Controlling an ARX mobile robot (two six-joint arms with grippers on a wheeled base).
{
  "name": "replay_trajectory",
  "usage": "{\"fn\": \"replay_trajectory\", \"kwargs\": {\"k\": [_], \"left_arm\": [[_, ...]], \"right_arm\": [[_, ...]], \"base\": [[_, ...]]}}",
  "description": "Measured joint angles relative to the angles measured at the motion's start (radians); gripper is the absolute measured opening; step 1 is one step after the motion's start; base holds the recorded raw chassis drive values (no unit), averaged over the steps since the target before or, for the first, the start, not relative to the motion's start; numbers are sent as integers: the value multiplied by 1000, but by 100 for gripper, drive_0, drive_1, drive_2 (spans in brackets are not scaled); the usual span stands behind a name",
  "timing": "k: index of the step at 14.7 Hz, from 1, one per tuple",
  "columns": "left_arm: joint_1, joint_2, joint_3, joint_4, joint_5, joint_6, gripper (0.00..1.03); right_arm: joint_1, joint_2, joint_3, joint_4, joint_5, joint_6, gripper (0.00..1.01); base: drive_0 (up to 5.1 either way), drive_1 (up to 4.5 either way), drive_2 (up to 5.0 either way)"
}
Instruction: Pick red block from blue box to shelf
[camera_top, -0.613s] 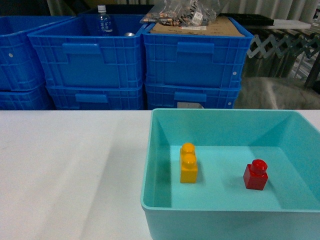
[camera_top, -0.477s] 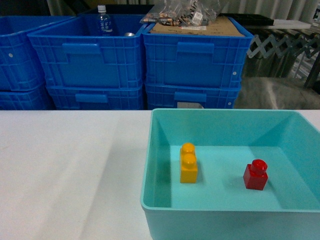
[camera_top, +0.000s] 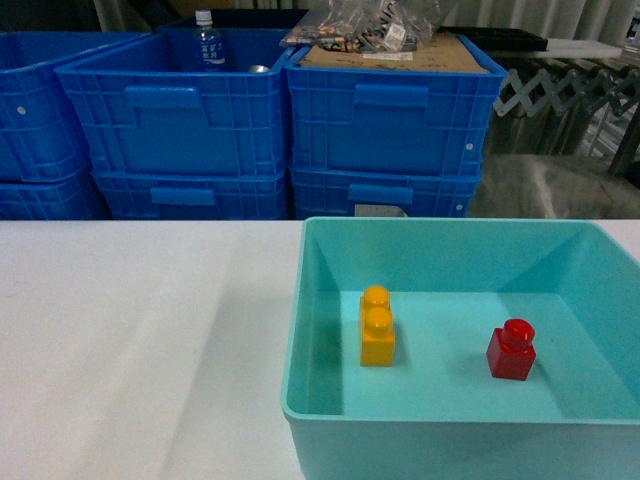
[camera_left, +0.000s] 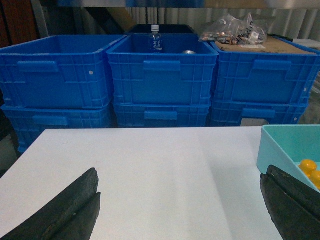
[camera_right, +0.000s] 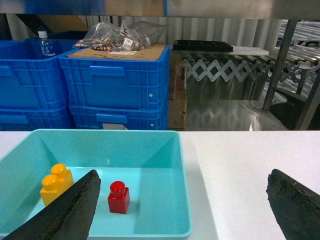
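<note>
The red block (camera_top: 511, 350), a small glossy cube with one round stud on top, is standing upright on the floor of the blue box (camera_top: 300, 330), toward its 3 o'clock side. The box, light turquoise with smooth walls and a rolled rim, is sitting open at the head view's 5 o'clock.

The red block (camera_top: 511, 350) is shiny bright red all over. The blue box (camera_top: 440, 232) is a pale blue-green, plain with no pattern. Beside the red one sits a yellow-orange brick (camera_top: 377, 327). The worktop (camera_top: 140, 340) is plain white. Behind it the crates (camera_top: 270, 120) are dark blue with ribbed lines on their walls. One crate has a brown cardboard sheet (camera_top: 400, 55) on top. The bottle (camera_top: 207, 45) has a white cap and a blue label. The left fingers (camera_left: 65, 210) and right fingers (camera_right: 295, 202) are black
</note>
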Motion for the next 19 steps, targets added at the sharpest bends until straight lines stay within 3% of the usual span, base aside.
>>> {"fn": "replay_trajectory", "kwargs": {"k": [19], "left_arm": [[0,0,0,0,0,0,98]], "right_arm": [[0,0,0,0,0,0,98]], "base": [[0,0,0]]}}
